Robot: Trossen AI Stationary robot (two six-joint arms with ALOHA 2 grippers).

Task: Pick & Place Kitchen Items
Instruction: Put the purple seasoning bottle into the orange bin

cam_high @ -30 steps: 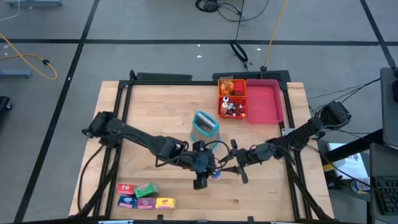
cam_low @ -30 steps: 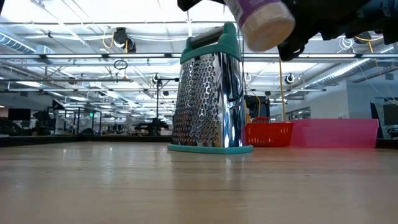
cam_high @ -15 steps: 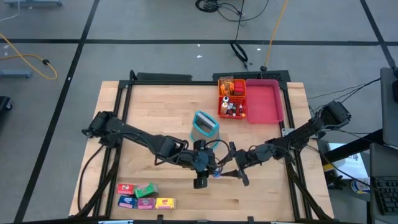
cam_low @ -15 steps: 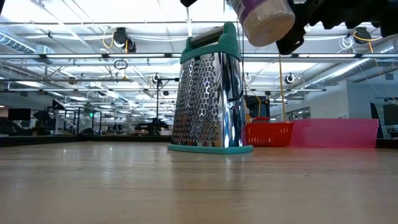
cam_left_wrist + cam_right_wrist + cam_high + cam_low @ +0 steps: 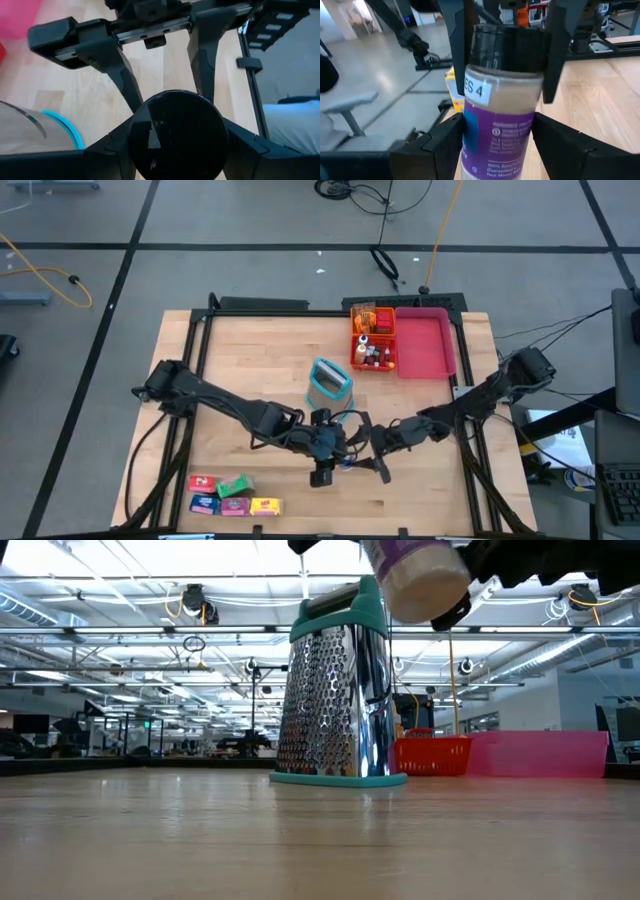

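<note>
The right gripper (image 5: 364,448) is closing in on the left gripper (image 5: 338,446) above the middle of the light wooden table (image 5: 250,360). It now stands nearer than a second ago, and its jaws have been spreading wider during that approach. The task's thing, a small clear spice bottle with a black cap and purple label (image 5: 415,575), is hanging in mid-air, well clear of the table top. The left gripper is clamping it at the cap, and that grip is staying unchanged. In my judgement a hand-over from left to right is being prepared. The right jaws are standing open either side of the bottle's body and are not yet gripping it. The right wrist view is showing what the others do not: the label, and the left gripper's fingers (image 5: 457,40) pinching the cap from both sides. The left wrist view is showing only the cap end-on, with the right gripper's fingers (image 5: 125,85) straddling beyond it. The low view alone is confirming the bottle's height, level with the top of the teal-framed steel box grater (image 5: 335,690). The high view is placing the orange tray (image 5: 373,365) and pink tray (image 5: 428,345) at the far edge. It is also showing the small coloured boxes (image 5: 232,495) waiting at the near left.
</note>
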